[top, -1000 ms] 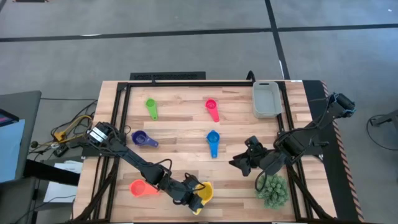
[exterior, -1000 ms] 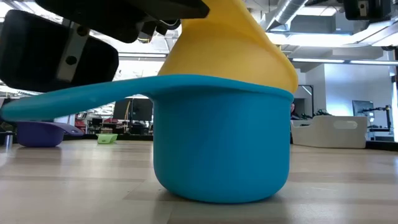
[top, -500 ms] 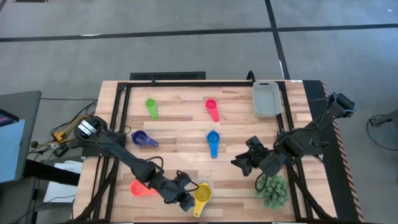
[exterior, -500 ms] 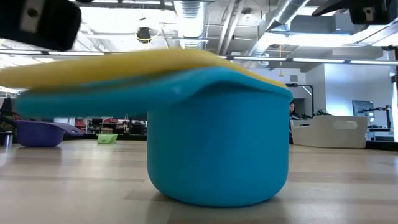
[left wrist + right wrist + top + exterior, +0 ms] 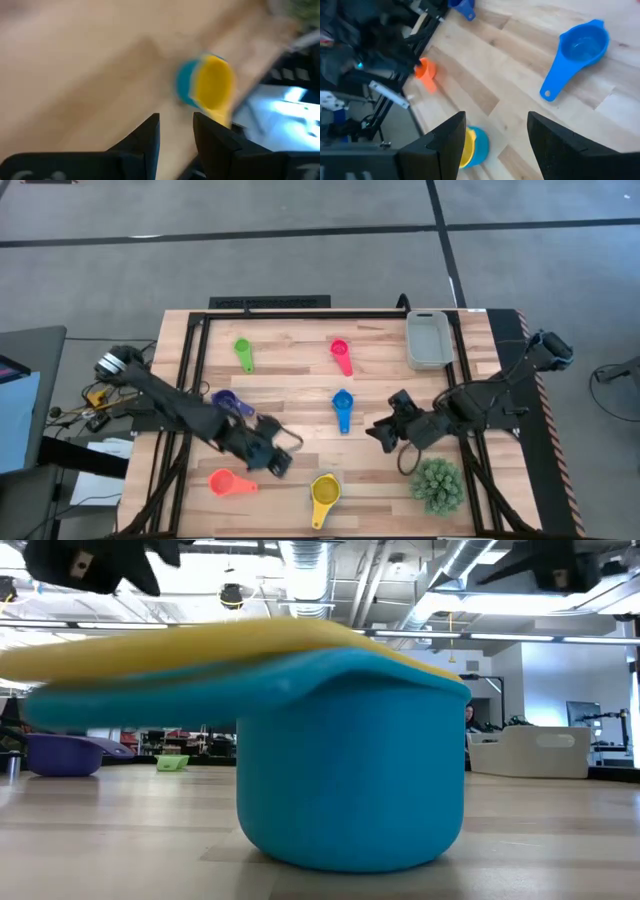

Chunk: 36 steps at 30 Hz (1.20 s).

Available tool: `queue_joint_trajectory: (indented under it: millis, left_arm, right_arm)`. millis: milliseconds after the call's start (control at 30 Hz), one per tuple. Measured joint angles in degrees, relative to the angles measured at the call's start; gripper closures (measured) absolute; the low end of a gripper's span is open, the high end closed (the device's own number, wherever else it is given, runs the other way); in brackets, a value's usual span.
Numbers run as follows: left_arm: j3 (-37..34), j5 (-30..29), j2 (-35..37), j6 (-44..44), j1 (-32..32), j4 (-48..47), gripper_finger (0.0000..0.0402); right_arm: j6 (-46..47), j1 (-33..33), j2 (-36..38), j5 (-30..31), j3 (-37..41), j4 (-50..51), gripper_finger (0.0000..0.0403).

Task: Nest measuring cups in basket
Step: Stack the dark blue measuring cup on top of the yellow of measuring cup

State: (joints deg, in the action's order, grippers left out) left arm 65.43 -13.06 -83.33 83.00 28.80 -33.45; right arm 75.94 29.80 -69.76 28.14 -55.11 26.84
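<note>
The yellow cup (image 5: 325,492) sits nested in the light blue cup (image 5: 350,790) near the table's near edge, bowl down in it, handles stacked. My left gripper (image 5: 275,460) hovers left of that pair and is open (image 5: 176,131); the pair (image 5: 206,86) lies ahead of it. My right gripper (image 5: 383,433) is open (image 5: 496,142) and holds nothing, right of the blue cup (image 5: 343,408). The orange (image 5: 228,482), navy (image 5: 232,403), green (image 5: 243,352) and pink-red (image 5: 341,355) cups lie singly on the wood. The grey basket (image 5: 428,340) stands at the far right.
A spiky green plant (image 5: 437,485) stands at the near right, close beside my right arm. A black frame (image 5: 200,330) runs along the table's left and far sides. Bare wood lies between the blue cup and the basket.
My left gripper has let go of the yellow cup and drawn back, up and toward the table's left and far side. The yellow cup, tilted above the light blue cup a second ago, has settled flat into it and has lain still since.
</note>
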Motion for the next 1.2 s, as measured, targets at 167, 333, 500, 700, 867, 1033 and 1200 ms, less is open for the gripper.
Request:
queue_joint_trajectory:
  millis: [167, 333, 500, 700, 867, 1033, 1200]
  left_arm:
    - [0.0, -3.6, 8.6, -5.8, -6.4, -18.2, 0.0297]
    - [-1.9, -5.2, 14.5, -13.4, -15.4, -27.1, 0.0297]
    - [-9.5, -6.6, 20.5, -19.2, -26.2, -25.1, 0.0297]
    - [-12.9, -7.9, 23.9, -15.8, -38.7, -27.4, 0.0296]
    - [-14.8, -4.8, 23.5, -16.1, -42.6, -28.4, 0.0296]
    - [-18.1, -3.9, 23.3, -12.0, -42.5, -28.6, 0.0296]
    - [-22.1, -2.2, 23.3, -4.6, -40.4, -28.8, 0.0296]
  right_arm:
    - [-1.4, -4.6, 0.0, -1.3, 0.0, -0.1, 0.0176]
    - [-4.1, -10.8, 0.0, -4.7, 0.0, -0.8, 0.0182]
    - [-10.8, -19.6, 0.0, -9.6, 0.0, -2.8, 0.0184]
    - [-17.7, -27.3, 0.0, -12.7, 0.0, -3.7, 0.0184]
    - [-23.1, -30.7, -0.9, -13.3, 0.0, -4.3, 0.0184]
    - [-30.2, -32.6, -2.5, -13.4, -0.1, -6.1, 0.0185]
    - [-33.1, -35.8, -5.4, -13.6, -0.1, -6.9, 0.0203]
